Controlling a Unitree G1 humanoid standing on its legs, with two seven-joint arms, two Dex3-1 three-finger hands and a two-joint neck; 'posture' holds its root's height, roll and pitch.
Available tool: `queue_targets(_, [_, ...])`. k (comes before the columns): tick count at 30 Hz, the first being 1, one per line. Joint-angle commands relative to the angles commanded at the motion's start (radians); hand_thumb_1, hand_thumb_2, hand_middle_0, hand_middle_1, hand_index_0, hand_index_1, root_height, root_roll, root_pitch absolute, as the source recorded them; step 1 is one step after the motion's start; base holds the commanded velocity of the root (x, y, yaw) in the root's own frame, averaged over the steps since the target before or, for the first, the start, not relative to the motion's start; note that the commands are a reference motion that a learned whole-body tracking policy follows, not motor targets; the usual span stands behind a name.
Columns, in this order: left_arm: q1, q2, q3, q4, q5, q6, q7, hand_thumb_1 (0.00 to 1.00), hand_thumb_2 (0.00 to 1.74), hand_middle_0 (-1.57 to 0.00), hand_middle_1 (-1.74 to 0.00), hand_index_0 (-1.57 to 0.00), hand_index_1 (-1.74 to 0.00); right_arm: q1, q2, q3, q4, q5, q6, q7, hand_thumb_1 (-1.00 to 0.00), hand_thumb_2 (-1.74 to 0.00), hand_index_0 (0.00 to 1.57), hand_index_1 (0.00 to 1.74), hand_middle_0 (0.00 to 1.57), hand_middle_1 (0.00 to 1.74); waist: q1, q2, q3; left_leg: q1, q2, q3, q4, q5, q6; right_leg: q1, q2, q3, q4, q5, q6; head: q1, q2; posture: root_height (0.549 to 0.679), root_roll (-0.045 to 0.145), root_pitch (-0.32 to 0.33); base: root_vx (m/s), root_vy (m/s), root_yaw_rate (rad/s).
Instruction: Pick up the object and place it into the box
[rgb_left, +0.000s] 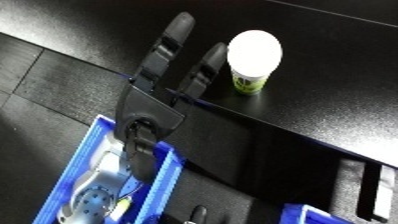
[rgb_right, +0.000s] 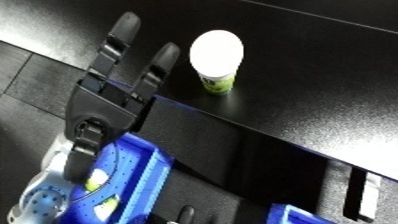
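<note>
A white-lidded small green cup (rgb_left: 252, 62) stands on the black tabletop (rgb_left: 338, 75); the black left hand (rgb_left: 155, 95) lies at its eight o'clock, above a blue plastic bin (rgb_left: 164, 175).

One cup (rgb_left: 253, 61) with a white lid and green-printed side stands near the near edge of the single black desk (rgb_left: 338, 100). One black hand (rgb_left: 164, 82) shows at the left, its fingers straight. Two blue bins are in view: one bin (rgb_left: 84, 165) at the near left, and only a corner of a second bin (rgb_left: 324, 216) at the near right edge.
</note>
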Motion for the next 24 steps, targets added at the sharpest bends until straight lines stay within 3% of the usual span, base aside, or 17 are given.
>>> queue_targets(3, [-0.038, 0.016, 0.023, 0.037, 0.145, -0.111, 0.135, 0.0, 0.0, 0.0, 0.0, 0.0, 0.0, -0.002, -0.002, 0.01, 0.005, -0.005, 0.002, 0.009, 0.0, 0.0, 0.0, 0.0, 0.0, 0.0, -0.01, -0.002, -0.003, 0.001, 0.004, 0.007, 0.004, -0.001, -0.0009, -0.005, 0.002, 0.005, 0.009, -0.004, -0.001, -0.006, 0.005, 0.643, 0.032, -0.087, 0.027, 0.001, -0.085])
queue_targets(4, [-0.05, 0.026, 0.029, 0.052, 0.224, -0.144, 0.196, 0.0, 0.0, 0.0, 0.0, 0.0, 0.0, -0.003, -0.003, 0.014, 0.006, -0.007, 0.003, 0.011, 0.0, 0.0, 0.0, 0.0, 0.0, 0.0, -0.013, -0.003, -0.003, 0.0, 0.005, 0.009, 0.005, -0.001, -0.0016, -0.007, 0.0027, 0.006, 0.012, -0.005, -0.0013, -0.011, 0.007, 0.642, 0.032, -0.087, 0.021, 0.004, -0.085])
queue_targets(5, [-0.072, 0.049, 0.04, 0.087, 0.39, -0.184, 0.32, 0.0, 0.0, 0.0, 0.0, 0.0, 0.0, -0.004, -0.005, 0.023, 0.005, -0.009, 0.005, 0.011, 0.0, 0.0, 0.0, 0.0, 0.0, 0.0, -0.02, -0.003, -0.003, 0.0, 0.007, 0.013, 0.008, 0.0, -0.0022, -0.011, 0.0039, 0.01, 0.02, -0.008, -0.0023, -0.016, 0.01, 0.642, 0.032, -0.09, 0.018, 0.011, -0.072])
queue_targets(7, [-0.089, 0.071, 0.043, 0.127, 0.54, -0.185, 0.43, 0.0, 0.0, 0.0, 0.0, 0.0, 0.0, -0.008, -0.009, 0.032, 0.004, -0.01, 0.011, 0.009, 0.0, 0.0, 0.0, 0.0, 0.0, 0.0, -0.027, -0.001, -0.001, -0.002, 0.008, 0.016, 0.012, 0.0, -0.002, -0.016, 0.0047, 0.013, 0.027, -0.01, -0.0039, -0.025, 0.014, 0.641, 0.033, -0.091, 0.015, 0.019, -0.071])
queue_targets(9, [-0.102, 0.084, 0.033, 0.164, 0.619, -0.16, 0.497, 0.0, 0.0, 0.0, 0.0, 0.0, 0.0, -0.014, -0.014, 0.041, 0.005, -0.011, 0.016, 0.008, 0.0, 0.0, 0.0, 0.0, 0.0, 0.0, -0.034, 0.002, -0.001, -0.005, 0.008, 0.019, 0.017, 0.0, -0.0002, -0.022, 0.0046, 0.017, 0.035, -0.013, -0.0053, -0.035, 0.017, 0.641, 0.034, -0.093, 0.014, 0.024, -0.064])
queue_targets(15, [-0.146, 0.099, -0.023, 0.27, 0.67, -0.099, 0.589, 0.0, 0.0, 0.0, 0.0, 0.0, 0.0, -0.036, -0.027, 0.062, 0.01, -0.014, 0.026, 0.013, 0.0, 0.0, 0.0, 0.0, 0.0, 0.0, -0.062, 0.008, 0.001, -0.017, 0.013, 0.035, 0.04, -0.006, 0.0046, -0.041, 0.0071, 0.033, 0.051, -0.017, -0.0091, -0.058, 0.025, 0.638, 0.037, -0.094, 0.016, 0.027, -0.086])
queue_targets(24, [-0.213, 0.105, -0.121, 0.41, 0.703, -0.053, 0.595, 0.0, 0.0, 0.0, 0.0, 0.0, 0.0, -0.057, -0.045, 0.077, 0.002, -0.029, 0.045, 0.0, 0.0, 0.0, 0.0, 0.0, 0.0, 0.0, -0.099, 0.012, 0.014, -0.032, 0.022, 0.058, 0.071, -0.017, 0.0095, -0.069, 0.0138, 0.058, 0.071, -0.017, -0.0103, -0.11, 0.048, 0.636, 0.038, -0.094, 0.017, 0.031, -0.073])
